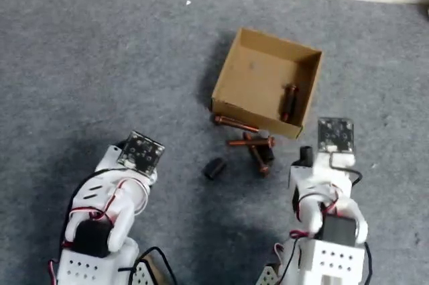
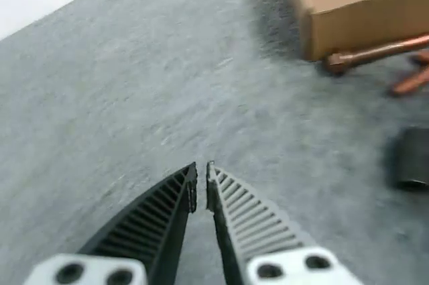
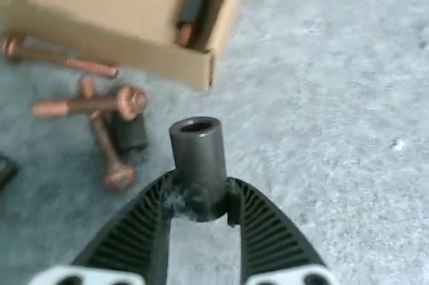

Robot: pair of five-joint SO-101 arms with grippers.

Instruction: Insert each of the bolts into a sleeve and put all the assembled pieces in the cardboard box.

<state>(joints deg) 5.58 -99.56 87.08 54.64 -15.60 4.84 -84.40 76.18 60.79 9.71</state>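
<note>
Right of centre in the lower half of the high view, just below the near right corner of the cardboard box (image 1: 255,119): a dark held sleeve (image 3: 198,154), pinched at its base between the fingers of the right gripper (image 3: 200,201), open end pointing away from the wrist and toward the box. It is clear of the carpet, not resting on it.

Slightly left of that, below the box's front wall: three copper bolts. Nearest the cardboard, the long bolt (image 1: 234,123), lying along the wall and just beside it. Lower in the frame, the level bolt (image 1: 249,142) and the slanted bolt (image 1: 259,159), crossing each other. Touching that crossed pair, a short sleeve (image 1: 267,153) on its side. Further left, near the middle of the frame and apart from the bolts, a loose sleeve (image 1: 214,168) lying alone.

Inside the box, along its right wall: one assembled piece (image 1: 289,102), copper bolt through a dark sleeve.

Lower left of the high view: the left arm (image 1: 107,204), well apart from bolts and box. At its end the left gripper (image 2: 201,184), closed on nothing, tips all but touching, above bare grey carpet (image 1: 100,64).
</note>
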